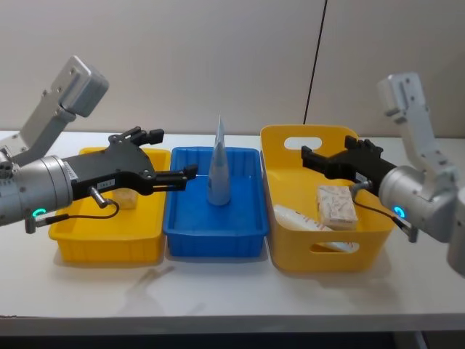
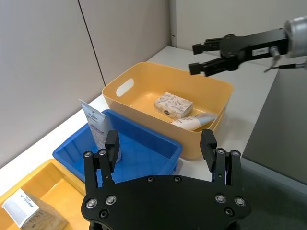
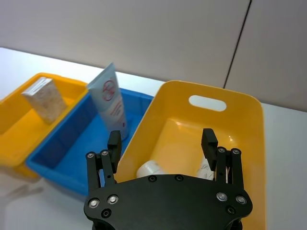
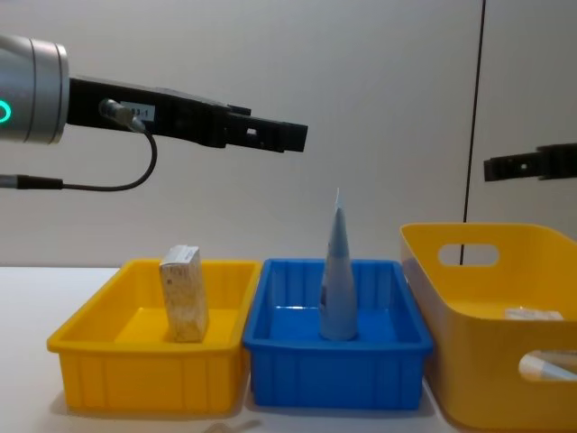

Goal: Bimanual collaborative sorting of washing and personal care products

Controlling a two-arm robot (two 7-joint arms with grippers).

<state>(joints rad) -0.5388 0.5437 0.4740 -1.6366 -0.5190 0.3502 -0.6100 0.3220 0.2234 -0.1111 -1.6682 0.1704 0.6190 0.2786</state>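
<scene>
Products are already spread over three bins: a pale blue tapering tube (image 1: 219,171) stands upright on its cap in the blue bin (image 1: 215,234) at the centre; a beige block pack (image 4: 183,292) stands on end in the low yellow bin (image 1: 102,242) at its 9 o'clock; a marbled-print pack (image 1: 336,204) and a white tube (image 1: 301,218) lie in the tall yellow bin (image 1: 334,258) at its 3 o'clock.

My worry is the standing tube. It balances on a narrow base and reaches well above the bin wall, so a sideways brush from my left gripper (image 1: 172,156), which hovers near its tip, would probably topple it. The block pack on end looks nearly as tippy. In the tall bin the white tube lies just beside the marbled pack, so I judge that a descent by my right gripper (image 1: 309,158) could catch both.

My left arm reaches in from 9 o'clock, held level and high over the seam between the low yellow and blue bins, fingers (image 2: 112,143) spread and holding nothing. My right arm comes from 3 o'clock, level above the tall bin, fingers (image 3: 209,142) also spread and holding nothing.
</scene>
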